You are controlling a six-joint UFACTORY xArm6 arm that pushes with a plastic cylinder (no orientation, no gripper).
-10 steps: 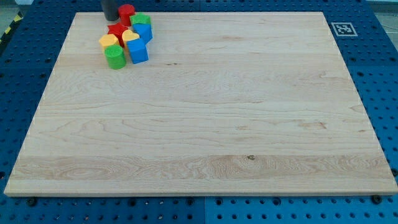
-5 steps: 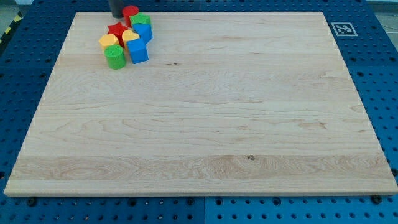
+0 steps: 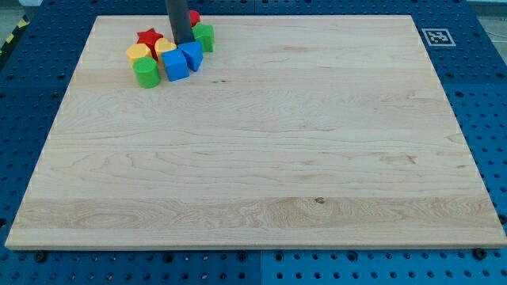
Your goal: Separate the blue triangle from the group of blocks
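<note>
Pressing my tip (image 3: 182, 43) into cluster at upper left of frame; bare rod, grips nothing. Blue triangle (image 3: 192, 55) touches tip just below and right, so push runs down-right. Blue block (image 3: 175, 66) sits against its left. Red block (image 3: 194, 17) behind rod mostly hidden; green block (image 3: 205, 36) at right, shape unclear.

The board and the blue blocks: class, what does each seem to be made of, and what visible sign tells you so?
The board: pale wood, apparently glued strips, matte; grain lines and a small knot show. The two blue blocks: probably painted wood or plastic, with flat, even colour and no grain visible; the look leaves it open. My tip is a dark rod, material unclear.
</note>
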